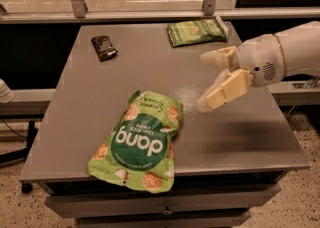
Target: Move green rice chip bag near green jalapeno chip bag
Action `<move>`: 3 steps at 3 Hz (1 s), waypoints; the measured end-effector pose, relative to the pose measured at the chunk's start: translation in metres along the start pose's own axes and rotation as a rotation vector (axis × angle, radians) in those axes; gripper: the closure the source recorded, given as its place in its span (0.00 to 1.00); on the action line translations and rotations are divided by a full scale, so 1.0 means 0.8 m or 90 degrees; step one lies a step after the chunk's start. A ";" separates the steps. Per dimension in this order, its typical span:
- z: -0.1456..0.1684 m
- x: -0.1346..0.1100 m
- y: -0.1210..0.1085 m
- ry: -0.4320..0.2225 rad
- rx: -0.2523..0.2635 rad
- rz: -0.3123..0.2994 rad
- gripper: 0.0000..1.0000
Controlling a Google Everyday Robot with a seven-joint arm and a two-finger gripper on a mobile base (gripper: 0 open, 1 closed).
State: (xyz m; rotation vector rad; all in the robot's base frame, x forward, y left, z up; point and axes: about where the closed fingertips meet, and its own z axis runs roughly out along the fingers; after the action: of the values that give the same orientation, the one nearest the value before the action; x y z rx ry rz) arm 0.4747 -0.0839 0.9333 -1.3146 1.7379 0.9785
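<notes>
- One large lime-green rice chip bag [142, 144] marked "dang" lies at the front edge of the grey tabletop [75, 117], its lower end reaching that edge.
- One smaller, flat, darker green jalapeno chip bag [196, 31] lies by the far edge, well apart.
- One small black packet [104, 48] sits far left.
- One cream two-finger gripper [204, 81] hovers over bare tabletop between the bags, fingers spread wide, holding nothing.

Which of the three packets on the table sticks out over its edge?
The lime-green "dang" pouch, overhanging the front edge; the darker green bag and black packet lie farther back. The open hand hovers just right of it.
</notes>
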 end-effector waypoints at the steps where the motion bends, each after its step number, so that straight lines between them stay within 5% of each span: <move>1: 0.046 -0.026 0.021 -0.032 -0.036 -0.019 0.00; 3: 0.129 -0.015 0.045 0.030 -0.030 -0.070 0.00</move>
State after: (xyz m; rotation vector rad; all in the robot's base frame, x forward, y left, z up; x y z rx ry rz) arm 0.4534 0.0197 0.9034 -1.4570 1.6676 0.9385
